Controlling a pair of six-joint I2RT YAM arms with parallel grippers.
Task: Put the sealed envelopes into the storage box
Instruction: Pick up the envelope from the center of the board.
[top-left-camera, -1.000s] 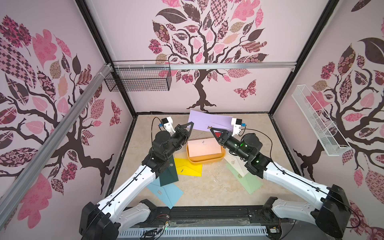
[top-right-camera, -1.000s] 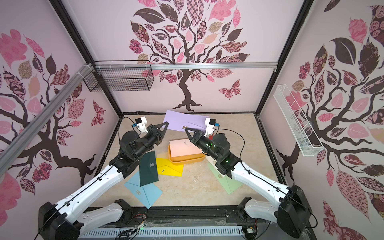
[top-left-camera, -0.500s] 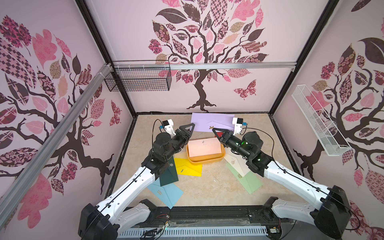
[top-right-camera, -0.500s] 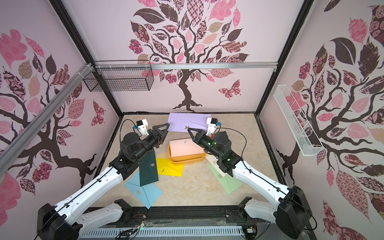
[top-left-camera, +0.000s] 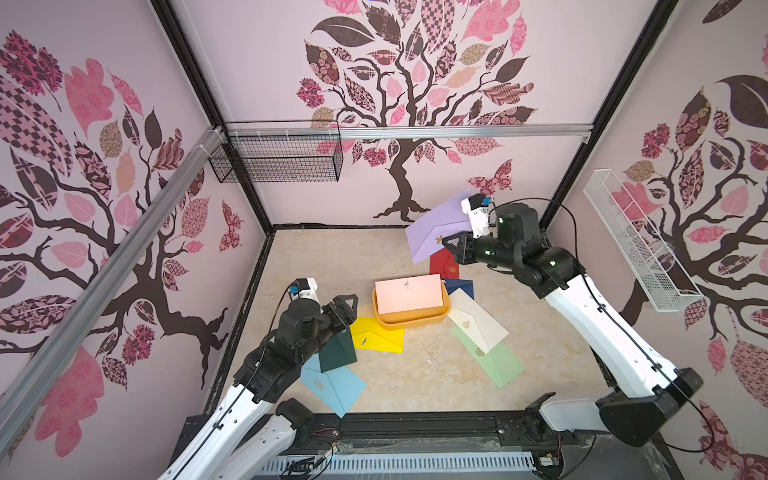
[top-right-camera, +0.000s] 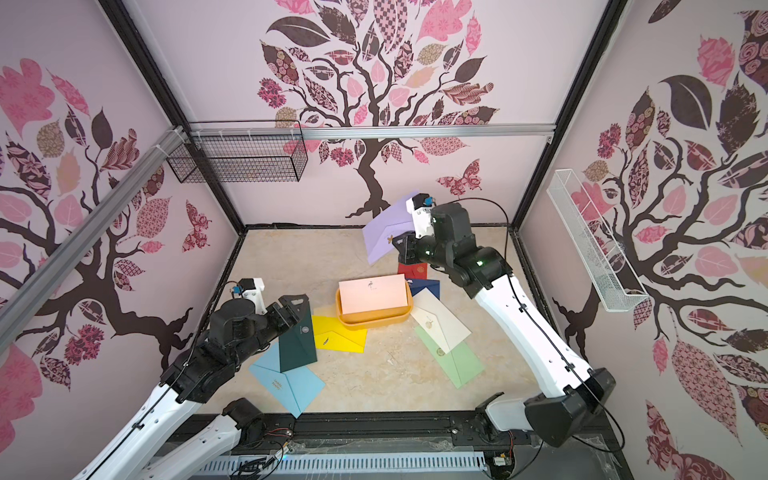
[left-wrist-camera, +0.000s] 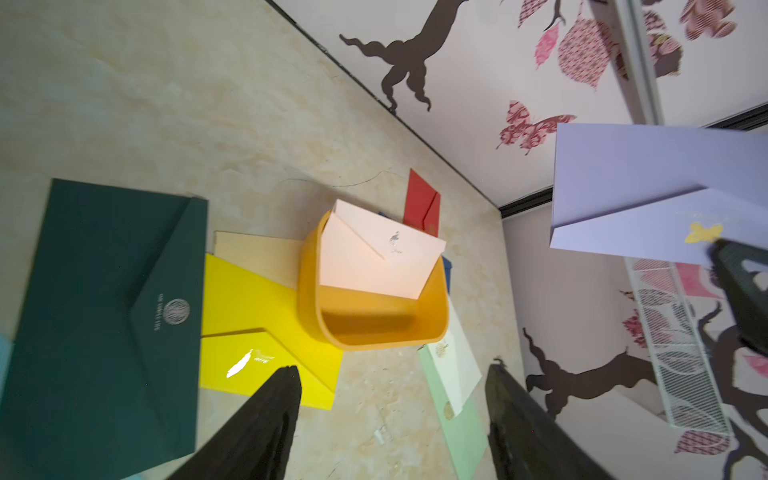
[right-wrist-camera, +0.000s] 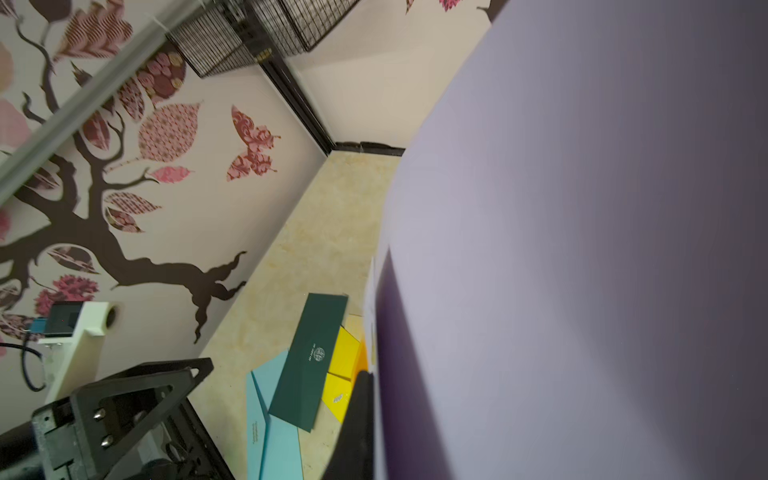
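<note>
My right fingers (top-left-camera: 449, 244) are clamped on the lilac envelope (top-left-camera: 434, 227), pinching its edge just beside the gold emblem. The envelope hangs tilted in the air at the back right of the worktop (top-left-camera: 332, 257), above the red envelope (top-left-camera: 442, 264) and well apart from the storage box (top-left-camera: 411, 323). My left fingers (top-left-camera: 347, 302) stand apart with nothing between them. They hover left of the box, near the dark green envelope (top-left-camera: 337, 353) and the yellow envelope (top-left-camera: 380, 337). A pink envelope (top-left-camera: 409, 294) sits tilted inside the box, its top edge above the rim.
</note>
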